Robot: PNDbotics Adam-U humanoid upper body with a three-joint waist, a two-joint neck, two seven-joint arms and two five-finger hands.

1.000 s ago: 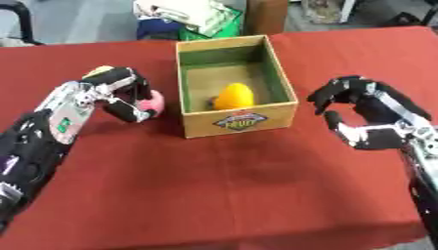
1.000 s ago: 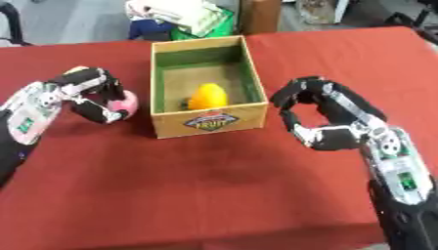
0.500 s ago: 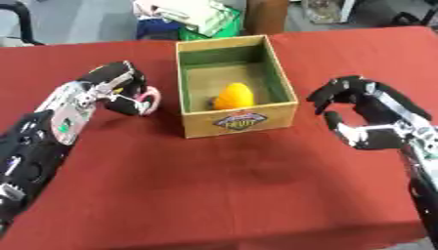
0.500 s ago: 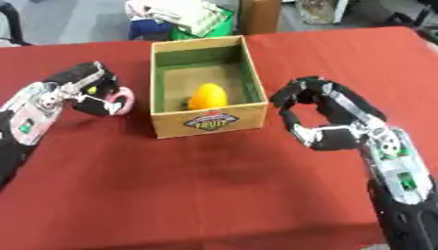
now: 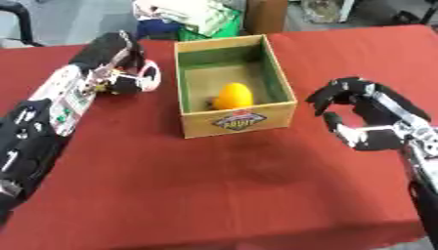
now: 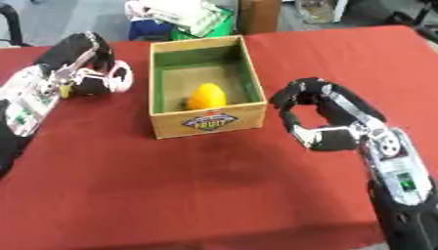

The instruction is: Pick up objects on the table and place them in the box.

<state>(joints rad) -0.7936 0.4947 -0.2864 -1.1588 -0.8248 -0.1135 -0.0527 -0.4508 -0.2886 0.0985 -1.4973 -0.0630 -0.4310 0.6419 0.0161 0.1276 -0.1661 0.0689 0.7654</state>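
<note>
Red cloth-covered table fills most of the frame, its far edge running across the top. Beyond that edge, upper centre: a pile of white and green fabric-like items resting on a blue object. Just to its right stands a brown cardboard-coloured upright object. Upper left: a dark curved chair-like frame on grey floor.

Box centre, yellow object inside. Left hand curled left of it; right hand curled, empty, right.
</note>
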